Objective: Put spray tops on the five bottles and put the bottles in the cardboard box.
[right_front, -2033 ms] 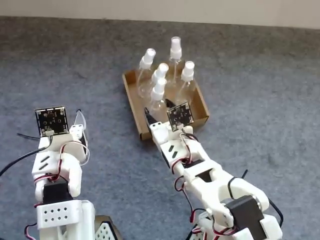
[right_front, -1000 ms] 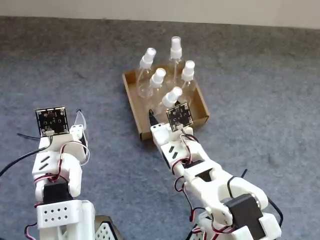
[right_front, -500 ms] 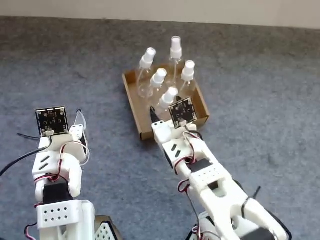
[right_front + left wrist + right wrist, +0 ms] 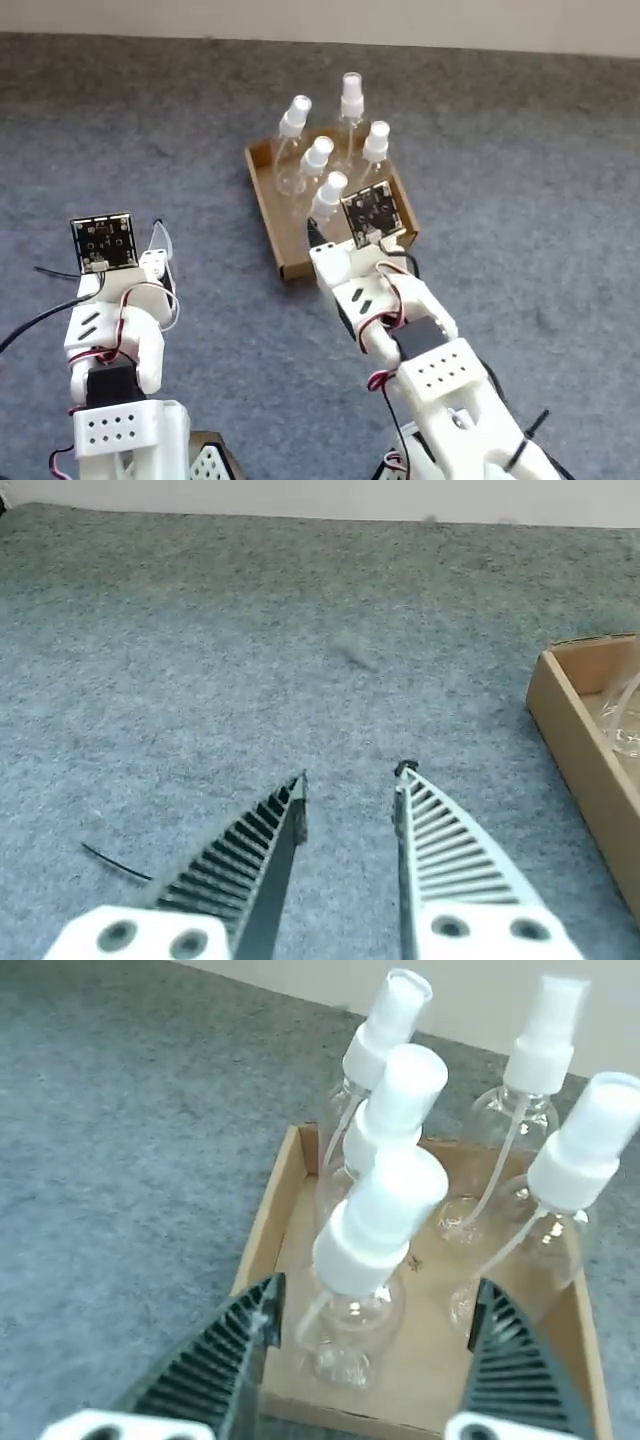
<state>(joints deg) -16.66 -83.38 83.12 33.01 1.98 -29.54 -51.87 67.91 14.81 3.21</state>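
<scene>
Five clear bottles with white spray tops stand in the cardboard box [image 4: 262, 200]. The nearest bottle [image 4: 328, 192] stands at the box's front, behind the right arm [image 4: 385, 300]. In the right wrist view my right gripper [image 4: 378, 1300] is open, its fingers wide on either side of that nearest bottle [image 4: 375, 1225] and not touching it. The other bottles [image 4: 545, 1150] stand behind it inside the box [image 4: 262, 1235]. My left gripper [image 4: 352, 780] is open over bare carpet, with nothing between its fingers, well to the left of the box [image 4: 580, 735].
Grey carpet covers the whole table, with free room left and right of the box. The left arm [image 4: 112, 300] rests near the front left. A thin black wire [image 4: 112, 863] lies on the carpet beside the left gripper.
The nearest bottle tipped to the right, then came back to nearly upright in the box. The right wrist shifted slightly right and away from me. The left arm kept still.
</scene>
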